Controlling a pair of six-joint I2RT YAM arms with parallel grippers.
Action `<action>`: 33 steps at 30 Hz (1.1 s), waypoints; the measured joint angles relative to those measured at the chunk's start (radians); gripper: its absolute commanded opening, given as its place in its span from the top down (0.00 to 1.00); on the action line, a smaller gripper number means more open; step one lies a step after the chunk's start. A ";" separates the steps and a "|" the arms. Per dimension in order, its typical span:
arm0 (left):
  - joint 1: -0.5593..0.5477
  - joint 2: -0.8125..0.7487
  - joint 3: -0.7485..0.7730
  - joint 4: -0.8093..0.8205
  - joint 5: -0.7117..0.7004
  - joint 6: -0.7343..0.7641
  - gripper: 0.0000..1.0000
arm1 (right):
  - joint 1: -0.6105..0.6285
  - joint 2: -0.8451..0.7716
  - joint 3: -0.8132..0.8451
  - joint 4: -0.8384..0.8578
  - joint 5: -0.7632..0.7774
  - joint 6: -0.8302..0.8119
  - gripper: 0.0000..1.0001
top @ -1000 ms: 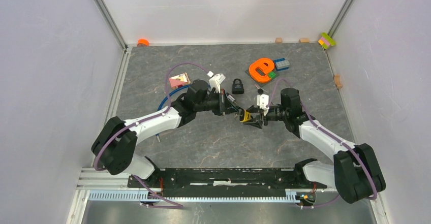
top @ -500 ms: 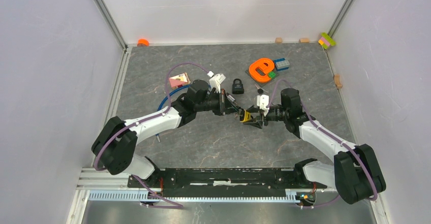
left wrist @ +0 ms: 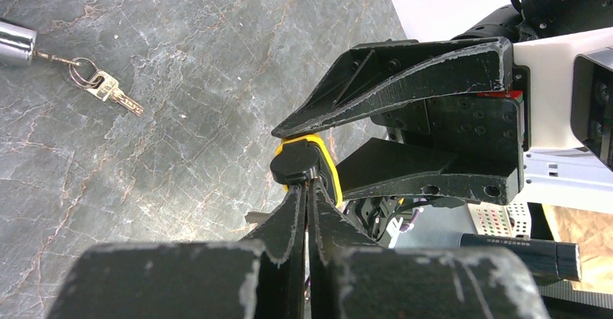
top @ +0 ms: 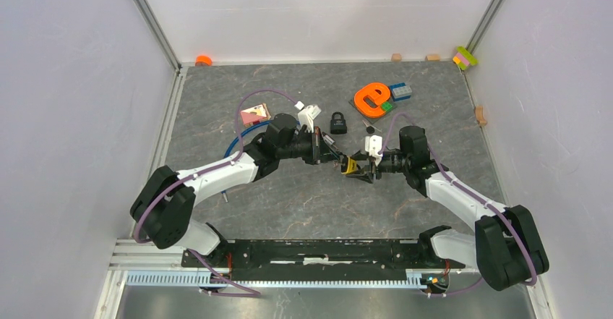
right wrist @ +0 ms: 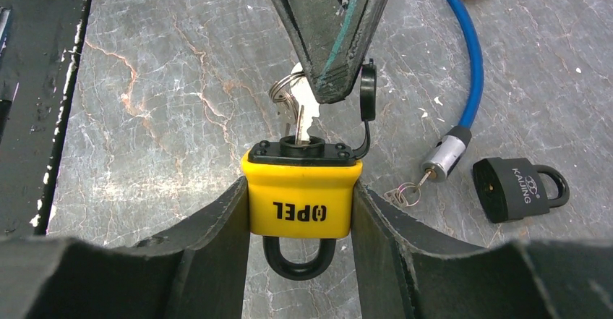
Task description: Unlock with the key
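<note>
Left claw (left wrist: 307, 192): clenched on key (right wrist: 308, 120), blade in top keyhole (right wrist: 300, 144)
Right claw (right wrist: 300, 183): grasping yellow padlock (right wrist: 300, 207), shackle (right wrist: 298, 260) at 6 o'clock

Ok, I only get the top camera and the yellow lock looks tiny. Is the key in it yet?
Observer: Yes, the right wrist view shows the key sitting in the keyhole of the yellow padlock.
Operator: Who's holding the key?
Observer: The left fingers pinch its top end.
Operator: Any other keys?
Observer: The left wrist view shows spare keys on a ring, lying on the table.
</note>
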 measured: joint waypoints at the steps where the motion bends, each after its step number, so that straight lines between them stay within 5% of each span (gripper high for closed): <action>1: 0.000 0.000 0.000 0.000 0.000 0.000 0.98 | 0.000 0.000 0.000 0.000 0.002 0.000 1.00; 33: 0.000 0.031 0.000 0.026 -0.002 0.000 0.98 | 0.001 0.002 -0.021 0.030 0.045 0.124 1.00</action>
